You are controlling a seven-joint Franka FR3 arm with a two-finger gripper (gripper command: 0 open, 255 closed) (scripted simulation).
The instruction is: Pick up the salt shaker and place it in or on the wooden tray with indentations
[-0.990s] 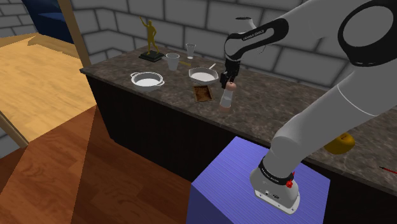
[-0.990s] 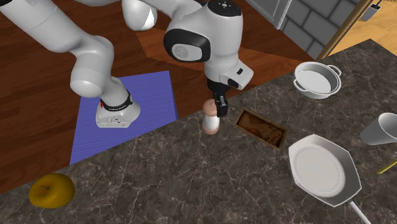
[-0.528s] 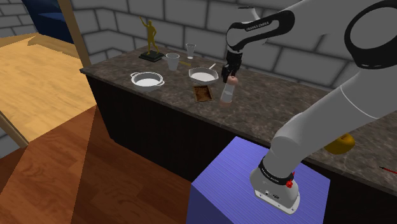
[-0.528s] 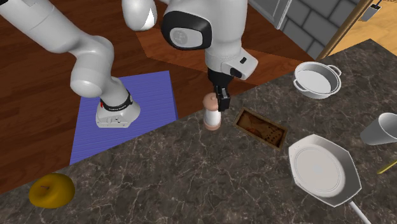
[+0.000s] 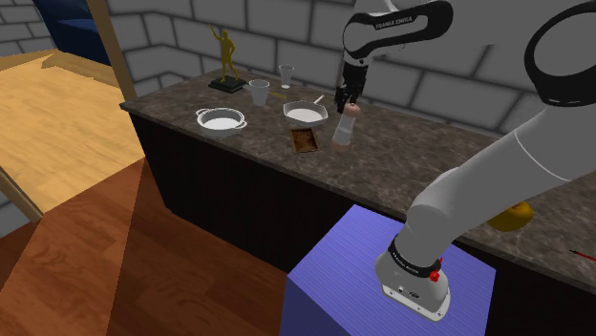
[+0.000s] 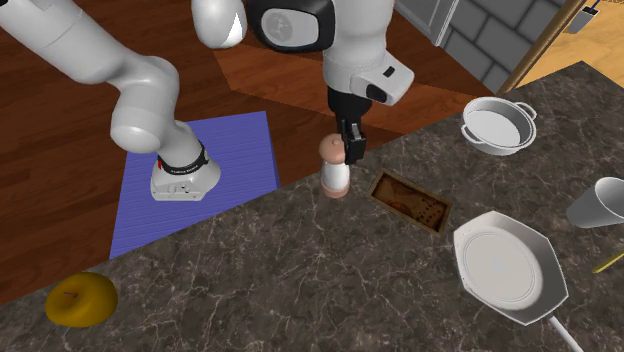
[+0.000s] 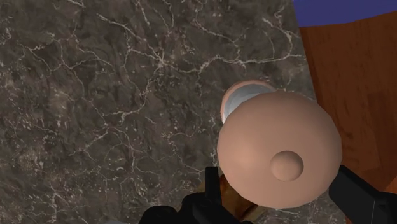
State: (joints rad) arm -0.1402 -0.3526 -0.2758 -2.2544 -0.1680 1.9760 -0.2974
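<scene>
The salt shaker (image 5: pixel 342 128) has a white body and a rounded tan cap. It hangs a little above the dark marble counter (image 5: pixel 420 157), close to the counter's front edge. My gripper (image 5: pixel 350 99) is shut on its cap from above, and in the second exterior view the gripper (image 6: pixel 350 150) clasps the shaker (image 6: pixel 333 172). In the wrist view the tan cap (image 7: pixel 278 149) sits between the black fingers (image 7: pixel 214 186). The small brown wooden tray (image 5: pixel 304 141) lies on the counter just to the shoulder view's left of the shaker, and in the second exterior view the tray (image 6: pixel 410 201) lies to the shaker's right.
Behind the tray stands a white eight-sided pan (image 5: pixel 306 113). Further to the shoulder view's left are a white two-handled pot (image 5: pixel 222 119), a cup (image 5: pixel 259 92), a glass (image 5: pixel 286 74) and a gold figurine (image 5: pixel 226 57). A yellow apple lies far along the counter.
The gripper has risen with the salt shaker in it, lifting the shaker off the counter and carrying it slightly away from the front edge.
</scene>
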